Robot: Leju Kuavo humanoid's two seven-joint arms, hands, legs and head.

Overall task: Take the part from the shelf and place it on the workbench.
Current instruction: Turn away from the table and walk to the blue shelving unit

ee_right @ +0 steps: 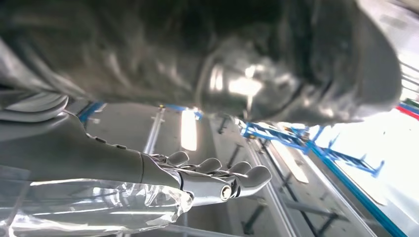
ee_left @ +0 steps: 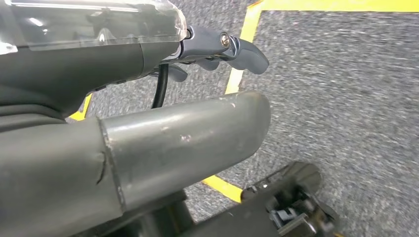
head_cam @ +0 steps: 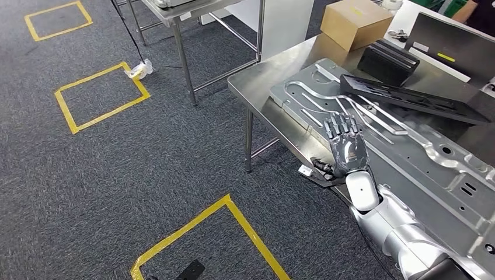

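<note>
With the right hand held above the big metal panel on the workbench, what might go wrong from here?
The right hand is held above the large metal panel, which sits near the edge of the workbench. If the hand dips and drags while pulling back, it might shift the panel toward that edge. The black tray overlaps the panel's far side, so a shifted panel could disturb it.

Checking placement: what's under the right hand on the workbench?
The right hand is held, palm down, above the big stamped metal panel, which rests on the steel workbench. The hand covers the panel surface beneath its palm, so that spot can't be seen.
</note>
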